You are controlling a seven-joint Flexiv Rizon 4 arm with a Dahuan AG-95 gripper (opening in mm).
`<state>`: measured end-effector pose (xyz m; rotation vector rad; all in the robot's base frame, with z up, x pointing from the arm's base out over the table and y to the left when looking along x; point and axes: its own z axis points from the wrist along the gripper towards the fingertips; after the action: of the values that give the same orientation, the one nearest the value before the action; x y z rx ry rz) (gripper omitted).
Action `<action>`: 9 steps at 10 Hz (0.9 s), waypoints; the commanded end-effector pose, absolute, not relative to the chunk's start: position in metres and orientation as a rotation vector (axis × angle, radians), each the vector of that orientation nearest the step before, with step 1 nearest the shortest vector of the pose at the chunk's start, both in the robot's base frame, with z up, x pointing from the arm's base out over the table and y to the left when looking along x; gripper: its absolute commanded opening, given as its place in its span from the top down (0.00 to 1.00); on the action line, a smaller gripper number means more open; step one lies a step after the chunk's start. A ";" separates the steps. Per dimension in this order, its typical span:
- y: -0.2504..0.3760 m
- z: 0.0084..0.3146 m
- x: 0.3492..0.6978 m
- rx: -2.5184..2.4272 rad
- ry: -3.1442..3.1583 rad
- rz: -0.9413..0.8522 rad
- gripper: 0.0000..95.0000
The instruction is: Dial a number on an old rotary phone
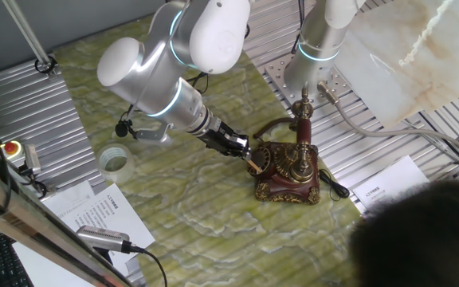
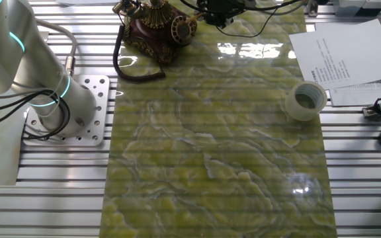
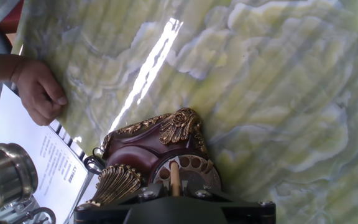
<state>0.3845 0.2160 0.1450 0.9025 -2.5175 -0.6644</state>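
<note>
The old rotary phone [image 1: 292, 169] stands on the green marbled mat, dark red-brown with brass trim and its handset on the tall cradle. It also shows at the top edge of the other fixed view [image 2: 152, 28] and in the hand view [image 3: 143, 155]. My gripper [image 1: 244, 148] is right beside the round dial [image 1: 264, 159]. The gripper [image 3: 174, 191] is shut on a thin pale stick [image 3: 174, 177]. The stick's tip rests in the dial's finger holes [image 3: 191, 167]. In the other fixed view the gripper [image 2: 215, 12] is just right of the dial [image 2: 183, 28].
A clear tape roll [image 1: 115, 158] [image 2: 305, 100] lies on the mat edge. Printed papers [image 1: 96, 212] [image 2: 344, 55] lie beside the mat. A second arm's base [image 1: 310, 70] [image 2: 63, 107] stands behind the phone. A person's hand [image 3: 40, 91] rests on the mat, and their dark head [image 1: 425, 239] shows at the lower right.
</note>
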 end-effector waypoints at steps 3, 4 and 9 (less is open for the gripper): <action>0.216 0.145 0.384 0.892 -2.518 -0.663 1.00; 0.216 0.145 0.384 0.891 -2.518 -0.663 1.00; 0.216 0.145 0.384 0.892 -2.521 -0.668 1.00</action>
<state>0.3842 0.2159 0.1451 0.8950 -2.5213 -0.6687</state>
